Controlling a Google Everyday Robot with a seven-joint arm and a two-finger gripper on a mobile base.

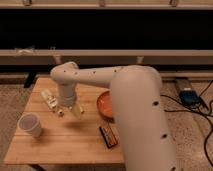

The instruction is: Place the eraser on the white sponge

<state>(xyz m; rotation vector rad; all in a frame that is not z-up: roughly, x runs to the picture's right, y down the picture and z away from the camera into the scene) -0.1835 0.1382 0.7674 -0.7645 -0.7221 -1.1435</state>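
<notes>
The eraser (108,136), a flat black bar with red-orange markings, lies on the wooden table (60,145) near its front right, beside my arm. The white sponge (78,110) shows as a small cream block at mid-table, partly covered by my gripper. My gripper (68,108) points down over the table, right at the sponge's left side and well away from the eraser. Nothing shows in its hold.
A white labelled tube (49,98) lies left of the gripper. A white cup (30,125) stands at the front left. An orange bowl (105,105) sits right of the sponge, partly behind my arm (135,115). Cables and a box (190,96) lie on the floor to the right.
</notes>
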